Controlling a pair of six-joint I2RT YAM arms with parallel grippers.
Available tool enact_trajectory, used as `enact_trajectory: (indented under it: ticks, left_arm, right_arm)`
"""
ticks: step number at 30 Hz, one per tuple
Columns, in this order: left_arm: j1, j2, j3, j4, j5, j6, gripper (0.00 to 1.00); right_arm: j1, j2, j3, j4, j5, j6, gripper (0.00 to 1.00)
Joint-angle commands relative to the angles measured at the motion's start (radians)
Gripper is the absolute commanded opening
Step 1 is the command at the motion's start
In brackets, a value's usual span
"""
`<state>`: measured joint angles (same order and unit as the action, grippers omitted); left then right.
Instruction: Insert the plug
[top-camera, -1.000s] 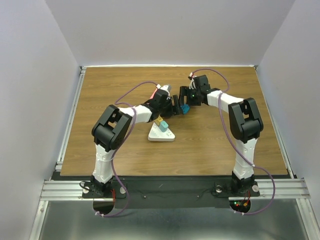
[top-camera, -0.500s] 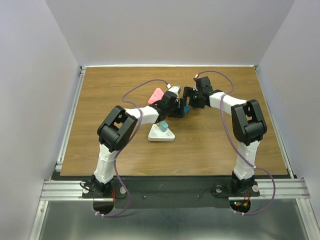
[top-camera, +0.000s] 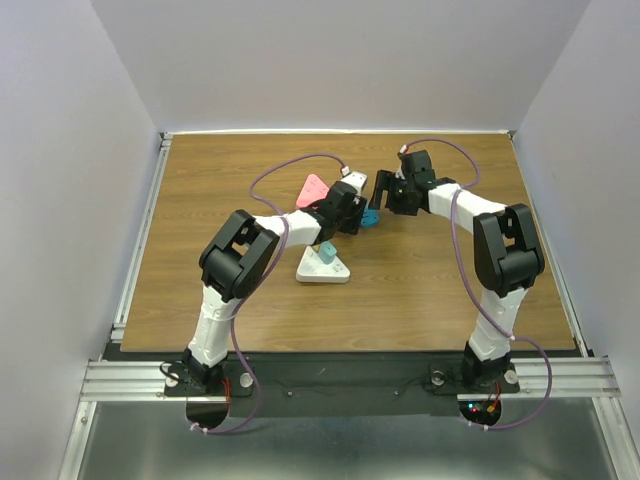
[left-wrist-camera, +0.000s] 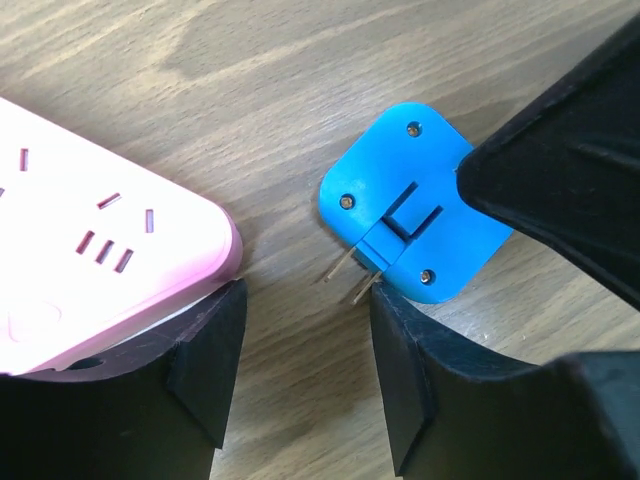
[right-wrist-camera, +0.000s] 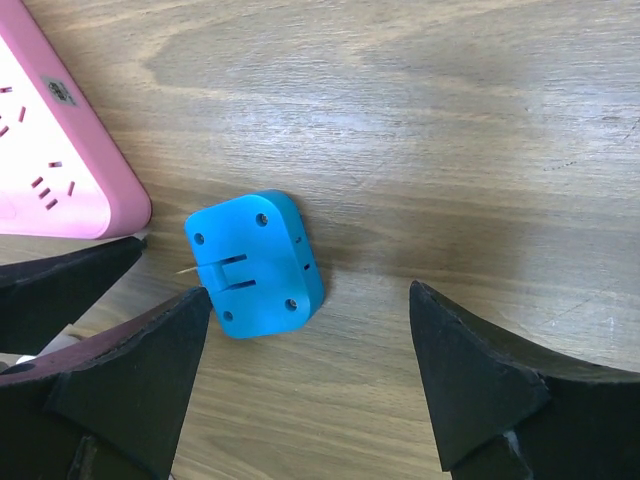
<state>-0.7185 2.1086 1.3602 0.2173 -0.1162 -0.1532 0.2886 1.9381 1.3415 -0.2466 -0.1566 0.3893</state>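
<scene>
While left pincer (left-wrist-camera: 300, 320) and right pincer (right-wrist-camera: 308, 300) gape, blue plug (right-wrist-camera: 255, 262) clear of pink strip (right-wrist-camera: 60, 170)

- A wooden table (top-camera: 200, 290) with brown, streaked grain fills the middle of the top view.
- Plain pale walls close it in: a back wall (top-camera: 340, 60), a left wall (top-camera: 60, 200) and a right wall (top-camera: 600, 150).
- Aluminium rails run along the table's left edge (top-camera: 140, 240) and right edge (top-camera: 563, 270).
- A black plate (top-camera: 340, 375) lies across the near edge, with a slotted aluminium beam (top-camera: 130, 378) beside it.
- A grey metal sheet (top-camera: 340, 440) lies nearest the camera.
</scene>
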Motion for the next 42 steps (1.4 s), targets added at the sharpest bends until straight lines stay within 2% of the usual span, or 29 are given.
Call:
enact_trajectory:
  ticks: [1, 10, 17, 28, 30, 34, 42]
  left_arm:
    - [-0.016, -0.002, 0.017, 0.016, -0.002, 0.086, 0.62]
    - [-0.018, 0.019, 0.042, 0.05, 0.096, 0.126, 0.58]
    - [-0.019, 0.037, 0.054, 0.06, 0.085, 0.119, 0.51]
    - [-0.019, 0.057, 0.074, 0.091, 0.09, 0.13, 0.5]
    - [-0.018, 0.056, 0.074, 0.102, 0.104, 0.136, 0.47]
    - [-0.018, 0.034, 0.039, 0.142, 0.148, 0.149, 0.29]
    - [-0.019, -0.058, -0.096, 0.228, 0.224, 0.179, 0.2]
  right_arm:
    - [-0.006, -0.037, -0.01, 0.007, -0.006, 0.002, 0.86]
    - [-0.014, -0.047, -0.018, 0.007, -0.003, -0.006, 0.86]
    - [-0.019, -0.053, -0.027, 0.009, -0.008, -0.013, 0.86]
    - [-0.022, -0.062, -0.039, 0.007, -0.018, -0.021, 0.86]
    - [-0.02, -0.065, -0.041, 0.009, -0.017, -0.023, 0.86]
    - [-0.025, -0.068, -0.048, 0.009, 0.0, -0.024, 0.86]
    - [-0.061, -0.074, -0.048, 0.009, -0.063, -0.052, 0.86]
